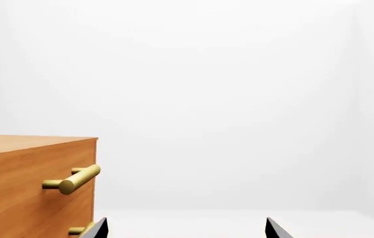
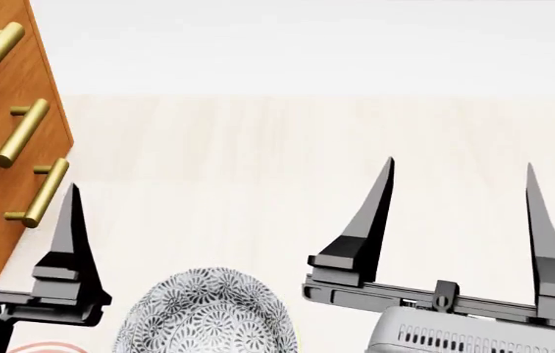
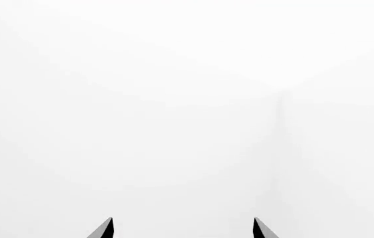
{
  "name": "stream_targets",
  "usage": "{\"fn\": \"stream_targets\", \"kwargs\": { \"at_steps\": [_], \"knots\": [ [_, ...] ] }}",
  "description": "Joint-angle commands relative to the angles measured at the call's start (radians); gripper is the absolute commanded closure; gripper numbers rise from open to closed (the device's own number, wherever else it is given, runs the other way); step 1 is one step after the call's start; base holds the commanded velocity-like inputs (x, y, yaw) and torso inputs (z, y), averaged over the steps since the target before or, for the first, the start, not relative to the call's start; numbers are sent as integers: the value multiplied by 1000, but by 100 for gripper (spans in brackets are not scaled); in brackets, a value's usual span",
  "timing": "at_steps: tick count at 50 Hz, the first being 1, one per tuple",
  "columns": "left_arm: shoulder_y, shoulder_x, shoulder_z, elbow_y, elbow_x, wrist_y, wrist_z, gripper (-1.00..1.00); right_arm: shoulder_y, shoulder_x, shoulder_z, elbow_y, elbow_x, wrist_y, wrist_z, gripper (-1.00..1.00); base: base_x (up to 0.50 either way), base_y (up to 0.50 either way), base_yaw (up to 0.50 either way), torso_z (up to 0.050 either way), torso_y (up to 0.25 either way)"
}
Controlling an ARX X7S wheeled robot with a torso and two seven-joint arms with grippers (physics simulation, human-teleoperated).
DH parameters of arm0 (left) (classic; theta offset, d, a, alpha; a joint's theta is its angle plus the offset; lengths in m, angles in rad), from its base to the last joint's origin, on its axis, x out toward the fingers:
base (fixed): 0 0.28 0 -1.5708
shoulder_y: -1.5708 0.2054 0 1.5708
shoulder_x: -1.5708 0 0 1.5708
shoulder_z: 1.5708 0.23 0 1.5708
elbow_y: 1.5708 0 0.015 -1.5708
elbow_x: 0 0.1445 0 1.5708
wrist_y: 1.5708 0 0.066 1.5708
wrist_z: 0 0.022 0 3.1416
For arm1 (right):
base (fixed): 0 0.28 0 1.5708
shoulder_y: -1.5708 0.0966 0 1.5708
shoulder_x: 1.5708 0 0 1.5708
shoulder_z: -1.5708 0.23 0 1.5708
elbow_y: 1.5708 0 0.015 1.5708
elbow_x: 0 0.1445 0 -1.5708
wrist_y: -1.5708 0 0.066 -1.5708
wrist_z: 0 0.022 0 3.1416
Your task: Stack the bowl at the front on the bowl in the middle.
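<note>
Lying between both arms, the patterned bowl (image 2: 206, 312) sits nearer the left end effector (image 2: 66, 220). Right end effector (image 2: 459, 198) gapes released; the left is open too.

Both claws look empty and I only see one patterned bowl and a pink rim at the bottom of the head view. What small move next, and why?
Probably tilt the head down first. Besides a pink rim at the bottom left, only the patterned bowl shows, cut off at the frame's edge between the open left claw and open right claw; neither wrist view shows any bowl, so front and middle can't be told apart yet.

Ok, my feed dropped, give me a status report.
Right gripper open, empty. Left gripper open, empty. One patterned bowl low in head view, untouched. Wooden drawer cabinet close beside left gripper.
</note>
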Motion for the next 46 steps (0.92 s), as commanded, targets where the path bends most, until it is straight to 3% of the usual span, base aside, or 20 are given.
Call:
{"fn": "stream_targets", "kwargs": {
  "at_steps": [1,46],
  "knots": [
    [16,-7,-5,25,-12,16,-3,-100,-1,-9,0,22,6,-8,-5,-100,0,0,0,0,0],
    [6,-42,-26,154,-71,0,-48,-100,101,-9,-14,-168,-10,202,-12,-100,0,0,0,0,0]
  ]
}}
